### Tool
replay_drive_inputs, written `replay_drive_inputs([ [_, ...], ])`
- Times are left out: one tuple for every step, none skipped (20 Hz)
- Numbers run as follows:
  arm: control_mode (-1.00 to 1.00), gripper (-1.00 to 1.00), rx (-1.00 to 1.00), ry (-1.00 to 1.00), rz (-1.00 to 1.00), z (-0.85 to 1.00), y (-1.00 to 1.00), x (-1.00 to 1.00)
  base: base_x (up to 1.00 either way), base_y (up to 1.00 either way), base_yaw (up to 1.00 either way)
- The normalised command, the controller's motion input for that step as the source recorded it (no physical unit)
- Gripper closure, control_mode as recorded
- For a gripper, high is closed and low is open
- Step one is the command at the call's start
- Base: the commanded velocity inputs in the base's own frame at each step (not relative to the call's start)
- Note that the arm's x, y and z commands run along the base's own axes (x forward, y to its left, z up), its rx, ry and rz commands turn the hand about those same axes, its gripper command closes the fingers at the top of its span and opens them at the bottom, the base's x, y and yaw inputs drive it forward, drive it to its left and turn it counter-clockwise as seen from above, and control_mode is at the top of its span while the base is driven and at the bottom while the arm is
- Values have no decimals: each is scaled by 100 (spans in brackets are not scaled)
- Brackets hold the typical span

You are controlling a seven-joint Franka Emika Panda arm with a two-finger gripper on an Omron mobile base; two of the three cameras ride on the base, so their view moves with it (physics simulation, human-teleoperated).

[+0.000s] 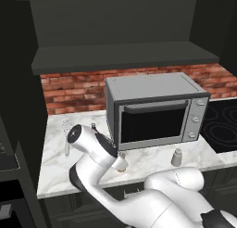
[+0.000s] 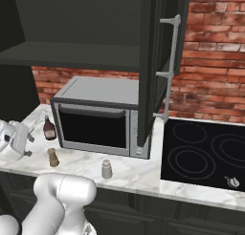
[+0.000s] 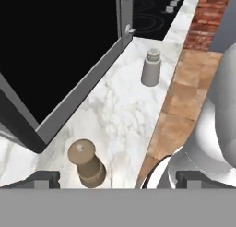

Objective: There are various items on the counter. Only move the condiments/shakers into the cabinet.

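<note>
On the counter (image 2: 134, 174), at seven o'clock from the microwave (image 2: 98, 117), stands the pepper mill (image 3: 86, 164). Wide open and empty, the gripper (image 3: 113, 177) hovers just left of it. Next, I judge: descend, straddle the mill, close. Shaker (image 3: 150, 67) waits at five o'clock; bottle (image 2: 49, 128) beside the microwave.

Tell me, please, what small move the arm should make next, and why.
Probably lower the open gripper around the pepper mill and close. In the hand view the mill stands upright on the counter just ahead of the fingers, slightly off to one side, with nothing held yet. The grey shaker is farther off.
</note>
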Motion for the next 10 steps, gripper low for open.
replay_drive_inputs([
  [-100, -100, -5, -12, -33, -17, 0, 14, 0, 0, 0],
  [-100, -100, -9, -9, -32, -18, 2, 18, 0, 0, 0],
  [-100, -100, -11, -7, -31, -19, 4, 21, 0, 0, 0],
  [-100, -100, -13, -4, -30, -18, 4, 27, 0, 0, 0],
  [-100, -100, -13, -3, -29, -17, 0, 31, 0, 0, 0],
  [-100, -100, -13, 0, -26, -17, 0, 35, 0, 0, 0],
  [-100, -100, -13, 0, -23, -16, 1, 36, 0, 0, 0],
  [-100, -100, -11, 0, -17, -19, 4, 30, 0, 0, 0],
  [-100, -100, -10, 0, -12, -23, 6, 25, 0, 0, 0],
  [-100, -100, -8, -1, -7, -23, 5, 19, 0, 0, 0],
])
